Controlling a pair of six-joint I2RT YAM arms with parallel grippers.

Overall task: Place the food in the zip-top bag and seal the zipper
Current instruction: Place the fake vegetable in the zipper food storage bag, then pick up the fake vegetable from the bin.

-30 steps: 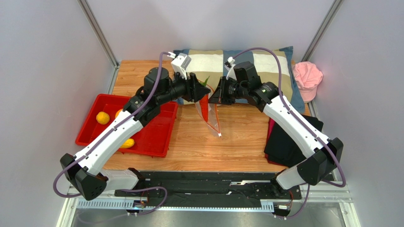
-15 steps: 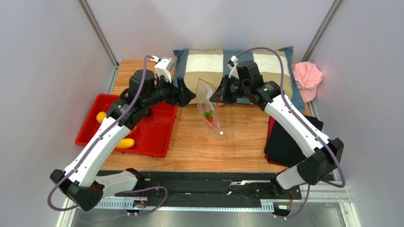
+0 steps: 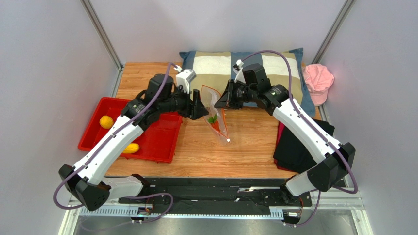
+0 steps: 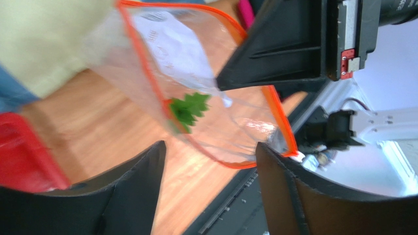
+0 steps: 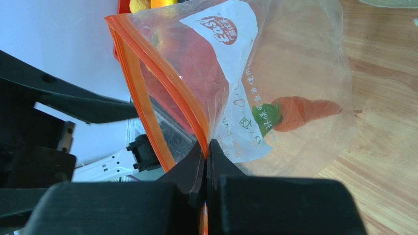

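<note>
The clear zip-top bag (image 3: 217, 108) hangs above the table, held up by my right gripper (image 3: 222, 100), which is shut on its orange zipper strip (image 5: 162, 83). An orange carrot (image 5: 299, 111) with a green top lies inside the bag, and it also shows in the top view (image 3: 214, 122). The white slider tab (image 3: 228, 141) hangs at the bag's lower corner. My left gripper (image 3: 198, 105) is open and empty, right beside the bag's left side. In the left wrist view the bag (image 4: 196, 83) sits just beyond the gripper (image 4: 211, 171). Two yellow fruits (image 3: 106, 122) (image 3: 131, 148) lie in the red tray.
The red tray (image 3: 157, 139) sits at the left of the wooden table. A checked pillow (image 3: 221, 62) lies along the back edge, behind the bag. A pink cap (image 3: 318, 78) is at the back right, and a black cloth (image 3: 297, 149) at the right.
The carrot has left my left gripper and dropped into the bag. The left gripper drew back to the left, then moved right again beside the bag. The right gripper kept holding the bag.
</note>
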